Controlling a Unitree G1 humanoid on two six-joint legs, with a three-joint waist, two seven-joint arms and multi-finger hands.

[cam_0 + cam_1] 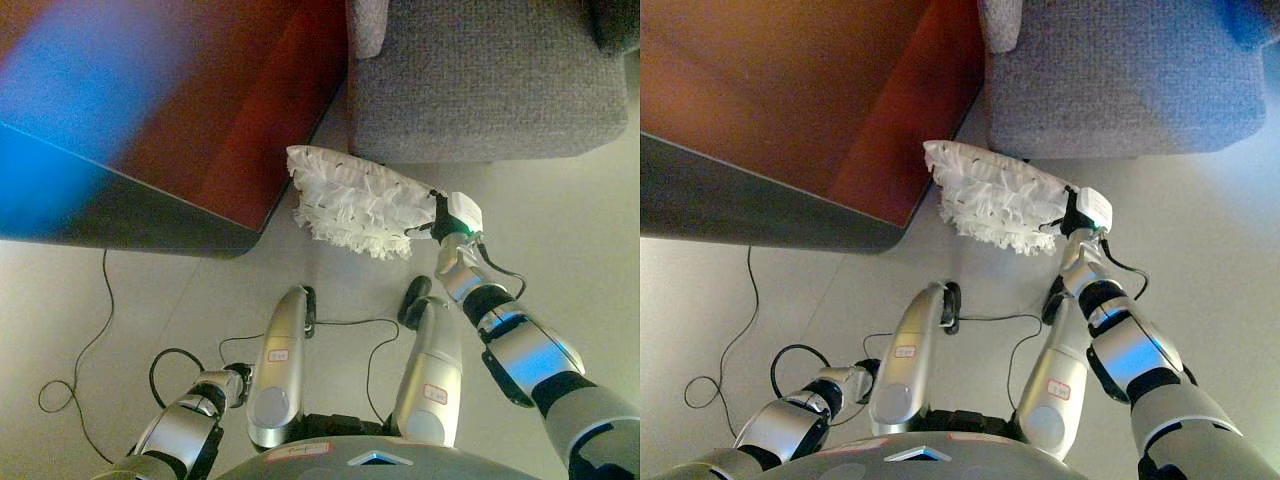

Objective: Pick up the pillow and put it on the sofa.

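Observation:
The pillow (355, 203) is white with ruffled frills. It hangs tilted above the pale floor, just in front of the grey sofa (480, 80). My right hand (438, 214) grips the pillow's right edge, with dark fingers curled round it; the hand is plainly visible at the pillow's right end. It also shows in the right eye view (1068, 212). My left hand (236, 380) hangs low at the lower left, far from the pillow, and its fingers do not show clearly.
A red-brown table (230, 110) with a dark side stands at the left, its corner close to the pillow's left end. A grey cushion (368, 25) lies on the sofa's left end. Pale floor (570, 250) lies to the right.

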